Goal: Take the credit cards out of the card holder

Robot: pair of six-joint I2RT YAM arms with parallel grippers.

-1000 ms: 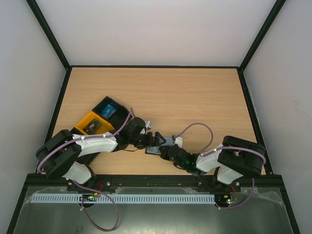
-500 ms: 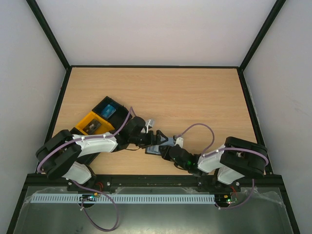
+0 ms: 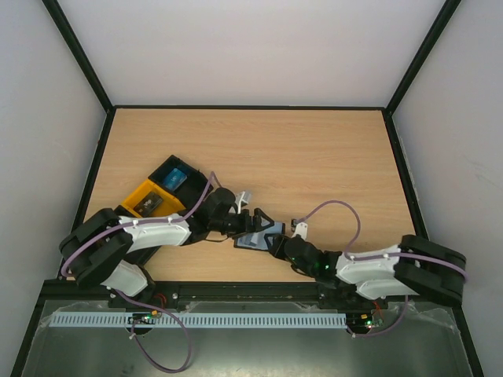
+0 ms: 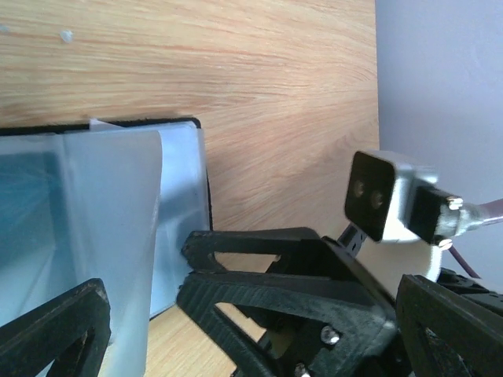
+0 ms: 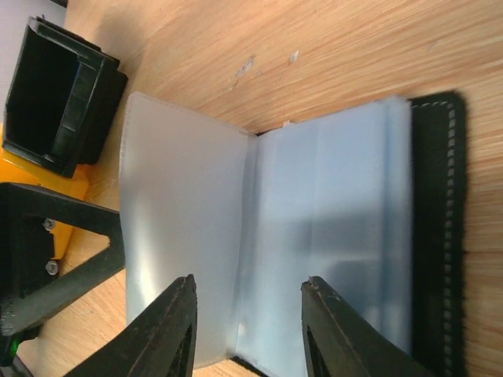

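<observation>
Top external view, and the big news is on the right: the right arm (image 3: pixel 393 267) has swung its elbow out toward 4 o'clock and now lies low and stretched along the near edge. The right gripper (image 5: pixel 250 289), pressed together a second ago, is spreading, with its jaws now partly apart! From the right wrist view those jaws sit over the card holder (image 5: pixel 330 212) and pinch nothing. The holder lies opened like a book on the counter (image 3: pixel 314 157), near the front at about 6 o'clock of the tabletop. Its black cover is at 3 o'clock in that view, and one pale pocket page (image 5: pixel 185 228) fans out toward 9. The left gripper (image 3: pixel 255 222) has barely budged. It is spread as wide as it goes and hovers over the holder from the 9 o'clock side, holding nothing that I can see. So that reads as a let-go by the right gripper, either a release after flipping a page or a re-grip coming up. A teal-blue colour shows through one of the pockets on display, though I can't tell what's tucked under the lifted page. Over at 10 o'clock from the holder sit the black-and-orange trays (image 3: pixel 149 198), with a blue card (image 3: pixel 174 177) lying in the far one. At least one looks to be out already, and the pages are being worked for whatever remains.
</observation>
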